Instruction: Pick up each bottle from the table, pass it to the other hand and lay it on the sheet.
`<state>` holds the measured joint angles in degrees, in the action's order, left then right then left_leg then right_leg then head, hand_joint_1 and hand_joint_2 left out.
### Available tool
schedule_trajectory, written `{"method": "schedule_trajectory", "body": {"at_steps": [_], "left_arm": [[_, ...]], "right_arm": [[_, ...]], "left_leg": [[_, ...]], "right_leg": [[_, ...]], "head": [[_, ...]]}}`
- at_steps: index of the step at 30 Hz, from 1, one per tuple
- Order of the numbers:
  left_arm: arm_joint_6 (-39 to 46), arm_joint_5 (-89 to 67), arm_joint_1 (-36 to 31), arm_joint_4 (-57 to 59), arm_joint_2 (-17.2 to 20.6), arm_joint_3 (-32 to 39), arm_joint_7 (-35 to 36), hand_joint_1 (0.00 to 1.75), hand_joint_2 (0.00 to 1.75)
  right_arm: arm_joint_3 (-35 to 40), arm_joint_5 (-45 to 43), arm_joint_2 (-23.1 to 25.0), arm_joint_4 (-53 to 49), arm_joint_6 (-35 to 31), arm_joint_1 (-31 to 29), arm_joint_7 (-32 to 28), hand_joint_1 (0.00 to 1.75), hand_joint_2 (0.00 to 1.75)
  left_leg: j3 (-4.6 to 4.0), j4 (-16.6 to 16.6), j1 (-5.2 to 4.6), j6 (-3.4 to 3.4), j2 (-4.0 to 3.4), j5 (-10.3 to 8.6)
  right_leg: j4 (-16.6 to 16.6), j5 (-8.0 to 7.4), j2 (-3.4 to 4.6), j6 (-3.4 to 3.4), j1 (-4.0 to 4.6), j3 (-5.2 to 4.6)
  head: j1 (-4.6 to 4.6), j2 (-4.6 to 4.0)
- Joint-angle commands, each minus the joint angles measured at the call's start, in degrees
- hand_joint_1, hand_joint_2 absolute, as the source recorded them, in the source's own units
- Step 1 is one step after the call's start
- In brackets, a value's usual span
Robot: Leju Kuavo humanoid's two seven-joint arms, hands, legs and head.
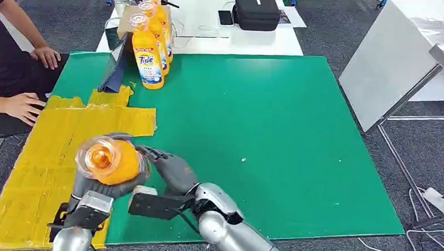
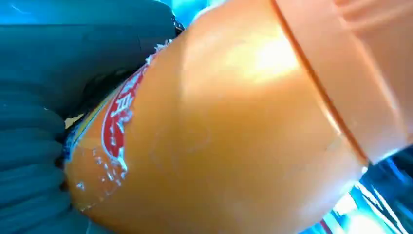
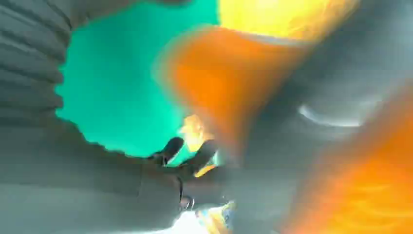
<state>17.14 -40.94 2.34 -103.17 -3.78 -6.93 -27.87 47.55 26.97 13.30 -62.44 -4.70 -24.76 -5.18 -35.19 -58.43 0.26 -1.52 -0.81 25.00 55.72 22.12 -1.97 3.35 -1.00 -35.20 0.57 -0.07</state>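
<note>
L hand (image 1: pixel 95 185) round bottle (image 1: pixel 109 161), tilted

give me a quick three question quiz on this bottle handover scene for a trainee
1. True or false: the left hand grips the orange bottle.
2. Where do the other bottles stand? A) on the yellow sheet B) upright at the far edge of the green mat C) on the floor
3. Fill in: the right hand is right beside the held bottle, over the ____ mat.

Key: 1 true; 2 B; 3 green. Whether the right hand touches the bottle cannot be told.
</note>
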Motion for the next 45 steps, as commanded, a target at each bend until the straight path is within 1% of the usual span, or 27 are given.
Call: {"method": "schedule_trajectory", "body": {"at_steps": [1,2,4,5,9,11,12,13,14,15,16,17,18,19,21,23,24,25,27,30,32,35,38,41,42,44,45], "left_arm": [[14.9,-22.2,-3.6,5.5,3.3,2.9,6.4,1.75,1.75],[15.3,-22.4,-3.3,5.6,3.3,2.7,6.5,1.75,1.75],[22.2,-41.3,-2.0,8.2,4.0,2.5,13.5,1.75,1.75],[22.9,-48.3,-1.6,9.4,4.4,2.1,16.8,1.75,1.75],[22.9,-49.0,-1.5,9.6,4.6,1.7,17.8,1.75,1.75],[22.9,-49.0,-1.5,9.6,4.6,1.7,17.8,1.75,1.75],[22.9,-49.0,-1.8,9.9,4.8,1.5,18.1,1.75,1.75],[22.2,-49.1,-1.8,11.5,8.8,2.8,18.6,1.75,1.75],[22.2,-49.1,-1.8,11.5,8.8,2.8,18.6,1.75,1.75],[20.1,-49.1,-1.9,13.4,12.2,1.7,21.0,1.75,1.75],[13.0,-49.1,-5.6,15.1,23.8,-11.7,36.1,1.75,1.75],[11.8,-49.1,-7.6,16.2,26.3,-17.7,41.4,1.75,1.75],[8.2,-49.1,-10.1,20.6,28.0,-26.3,48.4,1.75,1.75],[5.8,-49.1,-9.8,27.6,24.4,-24.1,44.6,1.75,1.75],[4.2,-49.1,-11.7,36.3,21.9,-23.1,41.1,1.75,1.75],[4.1,-49.1,-13.2,44.2,17.8,-17.7,34.9,1.75,1.75],[3.3,-49.1,-14.0,46.2,16.9,-16.7,34.4,0.3,1.75],[1.2,-49.1,-15.5,49.2,16.1,-16.1,35.6,0.0,1.75],[-0.1,-49.1,-16.9,52.4,16.3,-16.7,36.3,0.0,1.75],[-2.4,-49.0,-17.1,55.8,16.9,-12.7,32.9,0.0,1.75],[-2.0,-48.9,-16.8,55.8,17.4,-12.4,32.4,0.0,1.75],[-2.0,-48.9,-16.8,55.8,17.4,-12.4,32.4,0.0,1.75],[-2.1,-48.9,-16.8,55.8,17.2,-12.5,32.5,0.0,1.75],[-2.1,-48.9,-16.8,55.8,17.2,-12.5,32.5,0.0,1.75],[-2.1,-48.9,-16.8,55.8,17.2,-12.5,32.5,0.0,0.0],[-3.1,-48.4,-15.9,54.4,17.9,-11.8,30.8,0.0,0.0],[-2.7,-47.8,-15.6,53.8,18.0,-11.1,30.3,0.0,0.0]], "right_arm": [[-11.5,-0.9,-16.4,-12.2,3.4,1.8,-0.6,0.0,1.75],[-11.9,-1.1,-16.8,-12.5,3.7,2.0,-0.8,0.0,1.75],[-14.0,-1.8,-19.8,-15.5,3.9,3.2,-1.4,0.0,1.75],[-15.0,-2.5,-21.2,-16.8,4.1,3.7,-1.7,0.0,1.75],[-15.5,-2.9,-21.7,-17.3,4.4,3.9,-1.9,0.0,1.75],[-15.5,-2.9,-21.7,-17.3,4.4,3.9,-1.9,0.0,1.75],[-15.3,-2.9,-21.4,-17.5,4.3,4.0,-1.9,0.0,1.75],[-15.5,-3.2,-22.2,-18.1,4.4,4.0,-1.8,0.0,1.75],[-15.5,-3.2,-22.2,-18.1,4.4,4.0,-1.8,0.0,1.75],[-16.3,-4.3,-23.5,-19.1,5.0,4.3,-2.1,0.0,1.75],[-17.2,-5.2,-24.6,-20.0,5.4,4.3,-2.3,0.0,1.75],[-17.4,-5.3,-24.8,-20.2,5.4,4.3,-2.4,0.0,1.75],[-18.1,-6.0,-25.4,-20.5,6.2,3.8,-2.6,0.0,1.75],[-18.7,-6.4,-25.3,-20.2,7.4,2.9,-2.7,0.0,1.75],[-18.3,-6.3,-24.3,-18.6,8.7,0.9,-2.7,0.0,1.75],[-17.8,-6.3,-23.1,-16.8,9.2,-0.4,-2.8,0.0,1.75],[-17.5,-5.9,-22.6,-16.2,9.3,-0.7,-2.5,0.0,1.75],[-17.1,-5.4,-22.0,-15.6,9.1,-0.9,-2.2,0.0,1.75],[-16.6,-5.1,-21.4,-14.9,9.0,-1.2,-2.1,0.0,1.75],[-16.3,-5.1,-21.0,-14.1,8.9,-1.7,-2.1,0.0,1.75],[-16.3,-5.1,-21.0,-14.0,8.8,-1.8,-2.1,0.0,1.75],[-16.3,-5.1,-21.0,-14.0,8.8,-1.8,-2.1,0.0,1.75],[-16.4,-5.1,-21.1,-14.0,8.8,-1.8,-2.1,0.0,1.75],[-16.4,-5.1,-21.1,-14.0,8.8,-1.8,-2.1,0.0,1.75],[-16.4,-5.1,-21.1,-14.0,8.8,-1.8,-2.1,0.0,1.75],[-16.4,-5.1,-21.0,-13.7,8.8,-1.8,-2.1,0.0,1.75],[-16.4,-5.1,-20.8,-13.5,8.8,-1.8,-2.1,0.0,1.75]], "left_leg": [[0.14,0.1,0.01,-0.01,0.3,-0.06],[0.26,0.1,0.0,0.0,0.37,-0.02],[0.31,0.1,0.01,0.0,0.33,0.04],[0.26,0.1,-0.03,0.0,0.31,0.01],[0.29,0.1,-0.1,0.04,0.27,0.05],[0.02,0.0,-0.08,0.01,0.09,0.01],[0.18,0.1,-0.09,0.05,0.11,0.05],[0.1,0.1,-0.07,0.05,0.07,0.04],[0.22,0.1,-0.06,0.11,0.04,0.07],[0.19,0.1,-0.06,0.1,0.07,0.04],[0.04,0.1,-0.08,0.04,0.11,0.0],[0.15,0.1,-0.03,0.1,0.15,0.01],[-0.01,0.0,0.0,0.08,0.34,-0.05],[0.04,0.0,-0.03,0.1,0.55,-0.08],[0.24,0.2,-0.06,0.08,0.39,-0.13],[0.29,0.2,-0.1,0.16,0.06,-0.13],[0.22,0.2,-0.11,0.11,0.05,-0.12],[0.09,0.1,-0.05,0.09,0.0,-0.14],[0.1,0.1,-0.06,0.06,0.07,-0.17],[0.25,0.1,-0.04,0.14,0.04,-0.14],[0.18,0.1,-0.09,0.08,0.23,-0.17],[0.34,0.1,-0.05,0.12,0.04,-0.16],[0.45,0.1,-0.06,0.08,0.16,-0.2],[0.48,0.1,-0.06,0.16,0.1,-0.25],[0.49,0.2,-0.06,0.2,0.02,-0.31],[0.55,0.2,-0.06,0.24,0.1,-0.37],[0.54,0.2,-0.06,0.3,0.0,-0.42]], "right_leg": [[-0.1,0.03,-0.19,-0.07,0.0,0.26],[-0.1,0.08,-0.19,-0.1,-0.02,0.4],[-0.1,0.02,-0.14,-0.24,-0.01,0.44],[-0.1,0.0,-0.17,-0.22,-0.03,0.37],[-0.1,0.05,-0.1,-0.27,-0.08,0.37],[0.0,-0.07,-0.03,-0.21,-0.04,0.09],[0.0,-0.01,0.03,-0.28,-0.05,0.2],[0.0,-0.05,0.01,-0.26,-0.03,0.11],[0.0,-0.01,0.11,-0.34,-0.03,0.19],[0.0,-0.03,0.05,-0.31,-0.02,0.16],[0.0,-0.06,-0.06,-0.22,-0.03,0.05],[0.0,-0.02,-0.03,-0.29,0.0,0.15],[0.0,-0.02,-0.28,-0.26,0.04,0.05],[0.1,0.04,-0.43,-0.29,0.0,0.13],[-0.1,-0.02,-0.28,-0.28,-0.04,0.14],[0.0,-0.08,0.09,-0.31,-0.08,0.15],[0.0,-0.1,0.08,-0.24,-0.09,0.15],[0.0,-0.12,0.07,-0.21,-0.03,0.05],[0.0,-0.11,0.01,-0.23,-0.06,0.07],[0.0,-0.09,0.08,-0.33,-0.03,0.19],[0.0,-0.09,-0.14,-0.25,-0.07,0.26],[0.0,-0.14,0.12,-0.32,-0.04,0.37],[0.0,-0.13,-0.08,-0.26,-0.05,0.49],[0.0,-0.14,0.01,-0.37,-0.05,0.48],[0.0,-0.23,0.15,-0.47,-0.06,0.43],[0.0,-0.25,-0.02,-0.52,-0.05,0.48],[0.0,-0.31,0.15,-0.58,-0.05,0.41]], "head": [[0.0,0.0],[0.0,0.0],[0.0,0.0],[0.0,0.0],[0.0,0.0],[0.0,0.0],[0.02,0.0],[0.0,0.0],[0.02,0.0],[0.02,0.0],[0.0,0.0],[0.0,0.0],[0.0,0.0],[0.0,0.0],[0.0,0.0],[0.09,0.0],[-0.02,0.0],[0.02,0.0],[-0.02,0.0],[0.0,0.0],[0.02,0.0],[0.02,0.0],[0.0,0.0],[0.02,0.0],[0.0,0.0],[0.02,0.0],[0.02,0.0]]}}
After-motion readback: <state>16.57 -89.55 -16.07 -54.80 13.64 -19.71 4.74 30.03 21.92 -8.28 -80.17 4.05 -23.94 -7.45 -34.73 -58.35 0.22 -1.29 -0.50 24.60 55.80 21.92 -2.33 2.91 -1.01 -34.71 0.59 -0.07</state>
